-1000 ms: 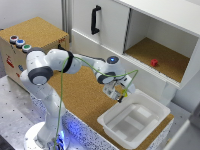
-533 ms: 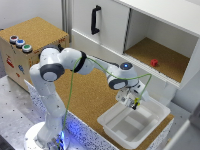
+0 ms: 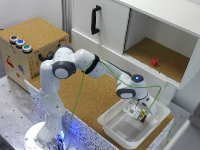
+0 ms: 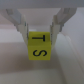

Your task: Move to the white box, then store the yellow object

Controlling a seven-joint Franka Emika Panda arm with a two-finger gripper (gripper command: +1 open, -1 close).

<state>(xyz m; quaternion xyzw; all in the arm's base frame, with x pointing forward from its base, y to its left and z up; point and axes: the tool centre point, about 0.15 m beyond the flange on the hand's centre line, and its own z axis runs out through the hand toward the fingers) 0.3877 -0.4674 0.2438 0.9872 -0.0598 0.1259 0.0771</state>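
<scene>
— Yellow item, entry one: what and where?

— Yellow object, a small cube with black letters T and S on the faces seen in the wrist view. It sits between the two fingers of the gripper, which close against its opposite sides. The jaws stand only as far apart as the cube is wide, clamped on it.

— Entry two, the container?

— White box, a shallow plastic bin with a flared rim, directly below the jaws. In the exterior view the gripper hangs inside the bin's outline; the cube is held clear of the floor. Pale bin walls show behind the fingers in the wrist view.

— Other stock?

— Red object, small, on the cork floor of the open cabinet compartment, well apart from the jaws. Black handle on the closed cabinet door. Cork-topped crate with three coloured buttons, far behind the arm. Green cable running along the arm toward the wrist.
</scene>
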